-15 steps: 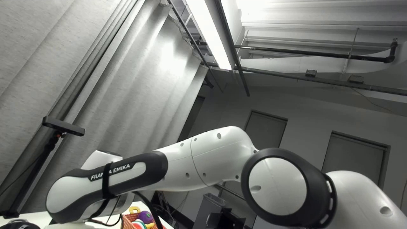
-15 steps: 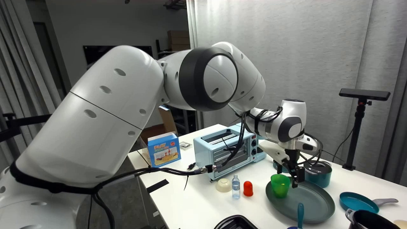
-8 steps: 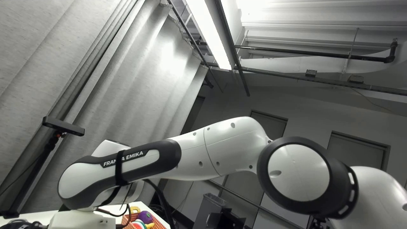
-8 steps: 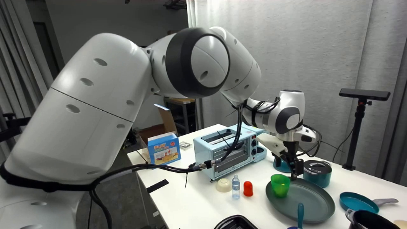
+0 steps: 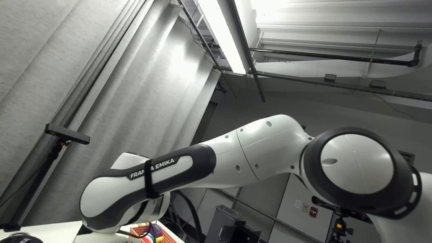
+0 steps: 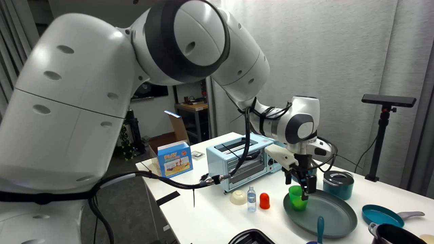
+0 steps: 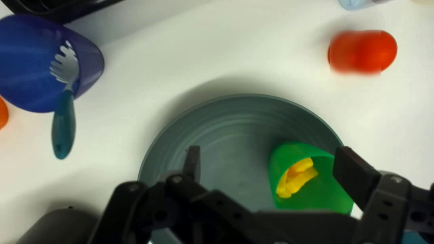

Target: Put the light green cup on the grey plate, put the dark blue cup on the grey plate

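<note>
Grey and round, the plate [image 7: 234,135] shows bare space toward 11 o'clock in the wrist view. Over it hangs our black two-fingered gripper [image 7: 269,157], spread wide, grasping nothing. Off the plate at 10 o'clock stands the dark blue tapered cup [image 7: 37,64]; a crooked reach could topple it. On the plate toward 2 o'clock sits the bright green tapered cup [image 7: 322,189]; our gripper hides part of its rim, so a low sweep might tip it. The teal-handled fork [image 7: 65,108] jutting from the blue cup could snag us. Slender yellow pieces [image 7: 298,179] inside the green cup could spill.
</note>
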Robot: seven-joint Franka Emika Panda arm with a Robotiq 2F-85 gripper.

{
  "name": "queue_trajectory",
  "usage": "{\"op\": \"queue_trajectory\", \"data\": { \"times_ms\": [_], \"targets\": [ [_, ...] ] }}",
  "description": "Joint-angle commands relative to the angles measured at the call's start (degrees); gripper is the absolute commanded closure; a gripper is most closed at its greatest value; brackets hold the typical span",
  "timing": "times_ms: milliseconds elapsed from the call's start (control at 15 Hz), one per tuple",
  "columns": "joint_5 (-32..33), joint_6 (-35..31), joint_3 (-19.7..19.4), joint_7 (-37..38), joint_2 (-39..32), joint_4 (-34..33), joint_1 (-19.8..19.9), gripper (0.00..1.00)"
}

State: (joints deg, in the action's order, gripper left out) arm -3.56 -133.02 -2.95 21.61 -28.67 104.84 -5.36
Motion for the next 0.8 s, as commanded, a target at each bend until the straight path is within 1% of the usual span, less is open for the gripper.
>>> {"op": "queue_trajectory", "data": {
  "times_ms": [0, 267, 733],
  "targets": [
    [1.11, 0.12, -0.43, -0.40, 5.80, 7.99, 0.19, 0.00],
    [2.23, 0.38, -0.82, -1.16, 9.07, 13.35, 0.83, 0.00],
    [4.78, 0.90, -1.93, -4.66, 12.28, 19.18, 2.95, 0.00]
  ]
}}
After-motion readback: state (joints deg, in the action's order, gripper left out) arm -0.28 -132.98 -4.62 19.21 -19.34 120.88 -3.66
